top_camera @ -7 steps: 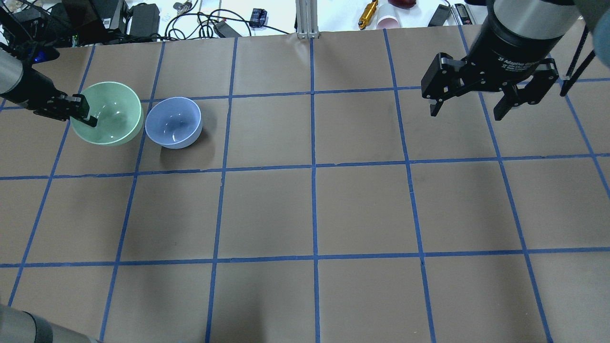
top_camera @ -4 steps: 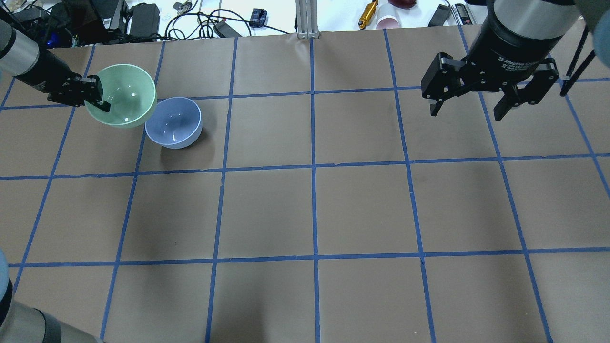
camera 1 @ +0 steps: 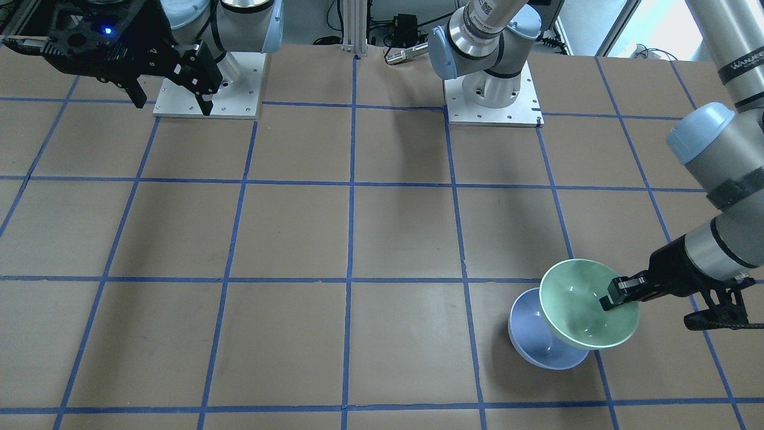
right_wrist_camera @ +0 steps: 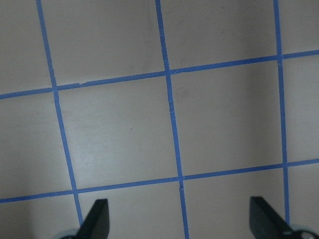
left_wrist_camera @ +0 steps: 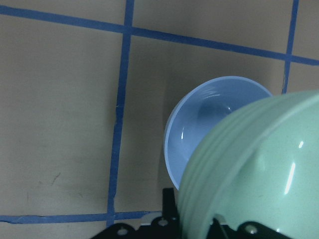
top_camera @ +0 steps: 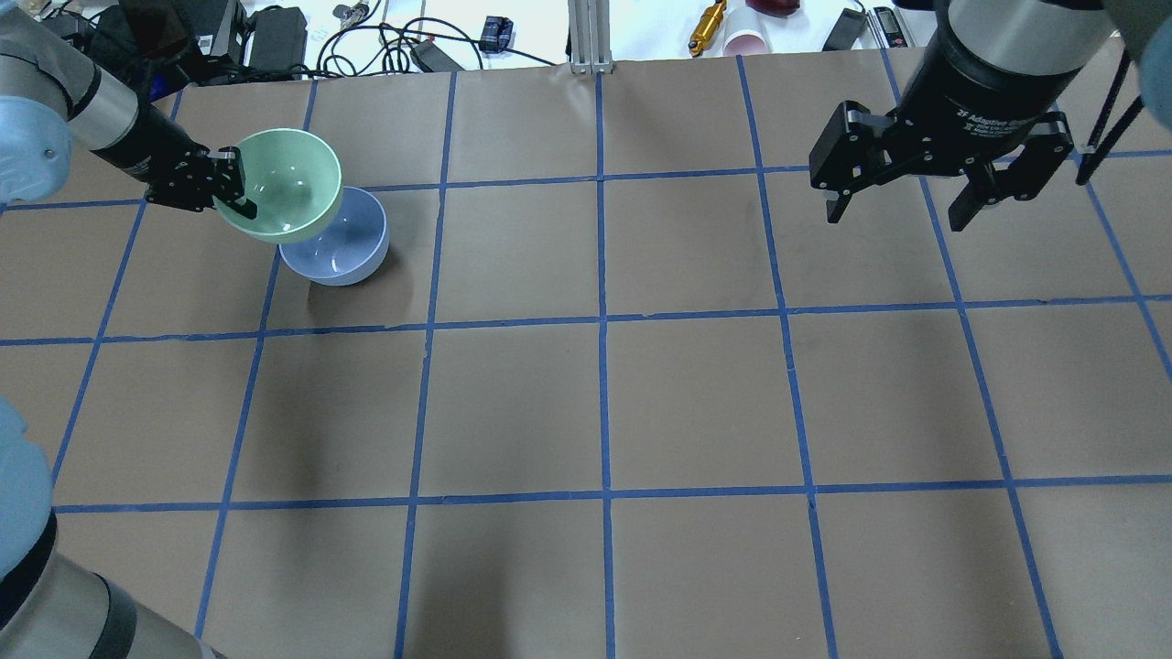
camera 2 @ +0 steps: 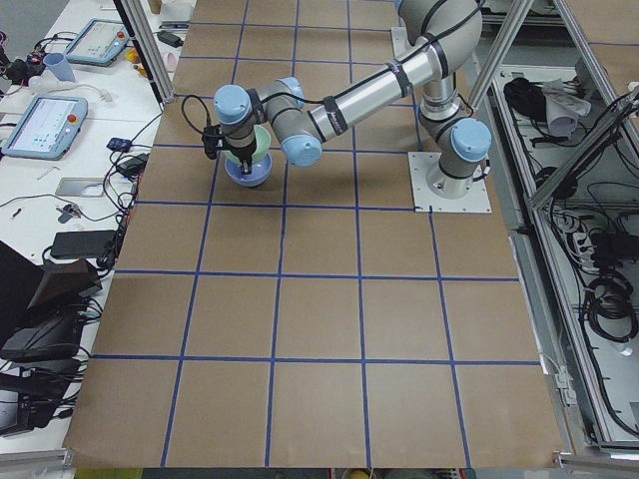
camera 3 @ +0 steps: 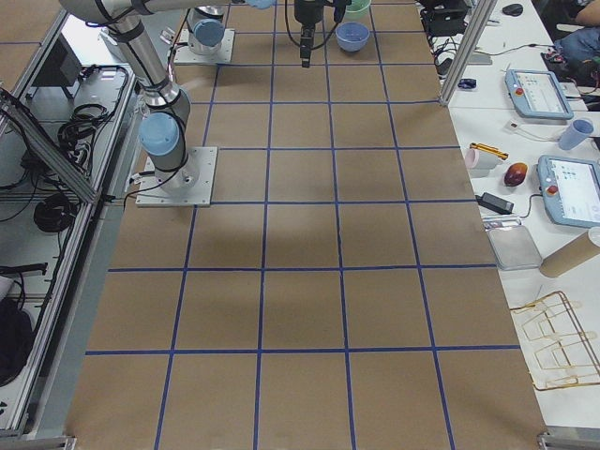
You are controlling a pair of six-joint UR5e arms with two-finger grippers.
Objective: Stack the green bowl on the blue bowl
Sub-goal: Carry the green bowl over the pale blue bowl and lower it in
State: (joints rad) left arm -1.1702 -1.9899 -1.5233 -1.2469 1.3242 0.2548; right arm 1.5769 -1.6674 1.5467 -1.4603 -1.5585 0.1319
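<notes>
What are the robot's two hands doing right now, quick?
Left gripper: jaws shut on the rim of the green bowl, held partly over the blue bowl.
Right gripper: jaws open, holding nothing.

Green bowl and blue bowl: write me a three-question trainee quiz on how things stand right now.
1. Fill in: the right gripper has its jaws ___ (open/shut).
2. Multiple choice: the green bowl is held at its rim by: A. the left gripper; B. the right gripper; C. nothing.
3. True or false: the green bowl sits released and nested level inside the blue bowl.

Key: 1 open. 2 A. 3 false: it is held raised and overlaps only part of the blue bowl.
</notes>
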